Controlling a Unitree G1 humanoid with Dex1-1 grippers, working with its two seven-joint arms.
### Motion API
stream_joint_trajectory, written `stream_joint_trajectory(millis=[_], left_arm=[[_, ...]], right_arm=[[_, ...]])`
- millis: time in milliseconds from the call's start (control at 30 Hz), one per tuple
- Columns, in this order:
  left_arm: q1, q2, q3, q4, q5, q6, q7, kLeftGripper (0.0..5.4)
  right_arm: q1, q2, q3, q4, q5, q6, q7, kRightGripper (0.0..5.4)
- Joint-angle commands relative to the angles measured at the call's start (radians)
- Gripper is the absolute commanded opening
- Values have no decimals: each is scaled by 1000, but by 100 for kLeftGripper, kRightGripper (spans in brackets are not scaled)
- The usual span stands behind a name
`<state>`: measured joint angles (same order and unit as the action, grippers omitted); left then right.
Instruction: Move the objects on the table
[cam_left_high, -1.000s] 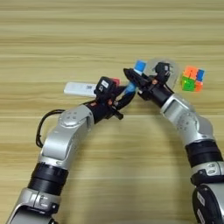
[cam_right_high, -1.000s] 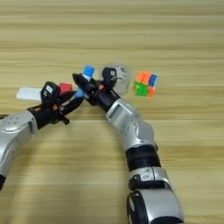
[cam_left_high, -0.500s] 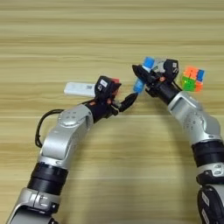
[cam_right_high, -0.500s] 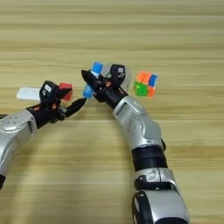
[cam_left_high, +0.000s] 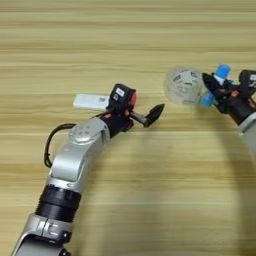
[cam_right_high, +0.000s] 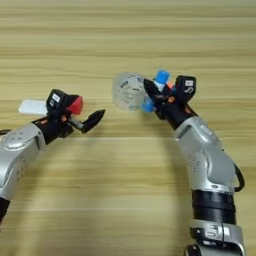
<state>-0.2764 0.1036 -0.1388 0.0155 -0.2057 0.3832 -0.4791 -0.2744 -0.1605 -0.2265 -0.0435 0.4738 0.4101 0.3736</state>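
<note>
My right gripper (cam_right_high: 153, 93) is shut on a blue-capped glue stick (cam_right_high: 160, 77), held tilted just above the table (cam_left_high: 125, 190) at the right. A clear tape roll (cam_left_high: 183, 86) lies right beside it on its left. My left gripper (cam_left_high: 151, 115) hovers mid-table, open with nothing in it and pointing right toward the tape roll. A red cube (cam_right_high: 76, 105) sits just behind the left wrist. Further left lies a white flat oblong box (cam_left_high: 89, 101).
The left forearm (cam_left_high: 80, 150) runs from the bottom left up to mid-table. The right forearm (cam_right_high: 207, 160) comes up along the right side. Bare wood lies between the two arms.
My right gripper has carried the glue stick to the right, away from the left gripper, uncovering the tape roll. The left gripper has stayed put.
</note>
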Motion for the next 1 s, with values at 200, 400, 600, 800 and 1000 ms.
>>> stream_joint_trajectory(millis=[200,400,600,800,1000], left_arm=[[-71,-8,124,81,25,-156,134,540],[-116,5,181,189,82,-308,251,540],[-133,1,196,250,82,-347,265,540],[-133,-1,194,250,79,-351,260,540],[-132,-3,193,247,76,-346,255,540]], right_arm=[[55,-68,-60,-73,6,48,-59,140],[56,-95,-72,-44,-17,51,-92,140],[41,-117,-73,42,-59,40,-126,140],[29,-136,-80,114,-89,6,-131,140],[8,-153,-74,217,-126,-24,-130,140]])
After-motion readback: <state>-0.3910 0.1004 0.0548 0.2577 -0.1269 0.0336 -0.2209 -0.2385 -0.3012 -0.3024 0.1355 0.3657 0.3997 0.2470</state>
